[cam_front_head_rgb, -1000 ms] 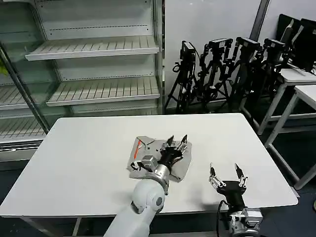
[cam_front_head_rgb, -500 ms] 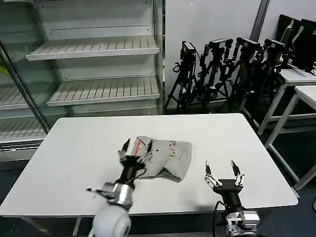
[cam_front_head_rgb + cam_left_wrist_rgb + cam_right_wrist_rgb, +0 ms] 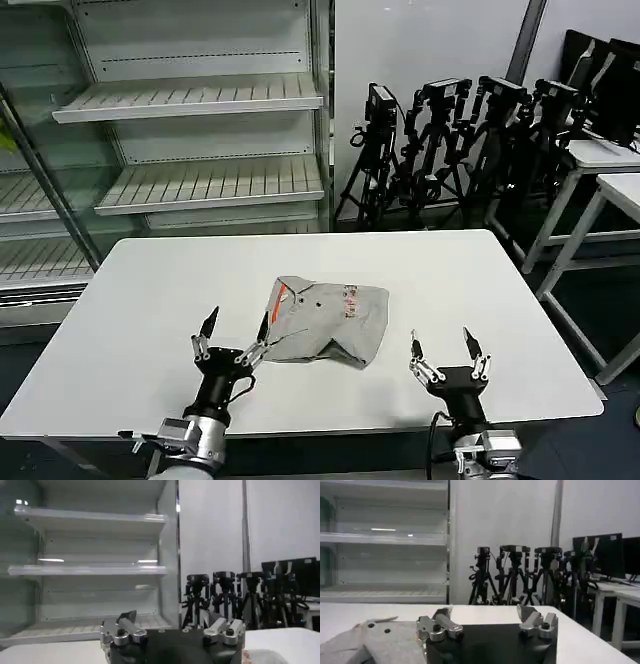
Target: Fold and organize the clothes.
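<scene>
On the left stands one shelf unit (image 3: 190, 150) behind the table (image 3: 140, 300). The left gripper (image 3: 232, 333) hovers near the front edge, fingers apart, just beside one folded T-shirt (image 3: 325, 320) at mid-table. The right gripper (image 3: 440, 352), fingers spread, sits near the front right corner. Several tripods (image 3: 440, 150) stand behind.

No readable words, brands or numbers anywhere. On the folded T-shirt (image 3: 325, 320), just a small multicoloured chest print (image 3: 350, 298) and a red-orange neck mark (image 3: 281, 297) toward its left edge, both too small to make out as letters or figures.
</scene>
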`<state>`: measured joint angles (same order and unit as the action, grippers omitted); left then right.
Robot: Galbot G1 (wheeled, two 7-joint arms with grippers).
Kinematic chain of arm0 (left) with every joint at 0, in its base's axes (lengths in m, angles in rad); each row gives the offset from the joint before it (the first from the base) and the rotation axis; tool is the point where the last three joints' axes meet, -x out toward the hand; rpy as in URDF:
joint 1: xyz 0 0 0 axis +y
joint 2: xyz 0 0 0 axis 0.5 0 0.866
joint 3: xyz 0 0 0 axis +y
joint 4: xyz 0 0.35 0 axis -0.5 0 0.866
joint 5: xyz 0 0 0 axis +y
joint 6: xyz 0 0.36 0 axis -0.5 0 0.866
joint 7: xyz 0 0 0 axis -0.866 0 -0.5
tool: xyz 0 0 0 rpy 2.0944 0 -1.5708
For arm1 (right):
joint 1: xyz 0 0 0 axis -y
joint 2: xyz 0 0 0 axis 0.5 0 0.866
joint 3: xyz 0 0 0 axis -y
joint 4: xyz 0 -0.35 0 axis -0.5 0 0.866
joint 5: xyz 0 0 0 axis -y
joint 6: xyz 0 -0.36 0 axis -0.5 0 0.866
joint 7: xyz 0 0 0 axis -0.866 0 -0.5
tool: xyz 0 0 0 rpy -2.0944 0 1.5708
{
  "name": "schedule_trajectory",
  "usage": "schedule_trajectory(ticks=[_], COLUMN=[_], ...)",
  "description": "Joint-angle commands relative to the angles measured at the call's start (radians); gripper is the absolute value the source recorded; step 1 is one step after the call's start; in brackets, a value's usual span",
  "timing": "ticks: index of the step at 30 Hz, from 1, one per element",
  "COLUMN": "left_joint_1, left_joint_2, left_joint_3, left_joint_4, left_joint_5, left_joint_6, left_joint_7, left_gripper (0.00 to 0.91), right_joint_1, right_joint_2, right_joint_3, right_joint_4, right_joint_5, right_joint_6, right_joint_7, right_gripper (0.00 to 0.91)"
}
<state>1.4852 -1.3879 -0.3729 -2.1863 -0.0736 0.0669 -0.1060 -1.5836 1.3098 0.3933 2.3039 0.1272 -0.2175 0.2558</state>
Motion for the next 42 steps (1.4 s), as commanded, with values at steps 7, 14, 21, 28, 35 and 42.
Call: schedule_trajectory(ticks=[7, 14, 21, 28, 35, 42], left_joint_1=[0.084, 0.096, 0.099, 0.105, 0.106, 0.104], left_joint_2=[0.005, 0.003, 0.004, 0.002, -0.002, -0.007], left_joint_3=[-0.036, -0.036, -0.036, -0.036, -0.031, -0.026], left_joint_4=[-0.064, -0.078, -0.082, -0.082, -0.079, -0.075], left_joint_5=[0.022, 0.017, 0.015, 0.013, 0.011, 0.012], left_joint_6=[-0.006, -0.007, -0.007, -0.008, -0.009, -0.008], left_joint_7=[0.021, 0.022, 0.022, 0.021, 0.021, 0.021], left_gripper=[0.907, 0.907, 0.907, 0.907, 0.907, 0.907], right_joint_1=[0.001, 0.060, 0.238, 0.293, 0.333, 0.381], right_joint_2=[0.014, 0.019, -0.002, -0.112, -0.180, -0.219], right_joint_3=[-0.024, -0.060, -0.122, -0.223, -0.304, -0.422], right_joint_4=[0.002, -0.021, -0.102, -0.129, -0.134, -0.176], right_joint_5=[-0.018, -0.084, -0.096, -0.102, -0.132, -0.229], right_joint_6=[-0.007, -0.061, -0.203, -0.324, -0.356, -0.361], right_joint_7=[0.002, 0.012, 0.012, -0.037, -0.073, -0.097], right_gripper=[0.907, 0.907, 0.846, 0.524, 0.907, 0.907])
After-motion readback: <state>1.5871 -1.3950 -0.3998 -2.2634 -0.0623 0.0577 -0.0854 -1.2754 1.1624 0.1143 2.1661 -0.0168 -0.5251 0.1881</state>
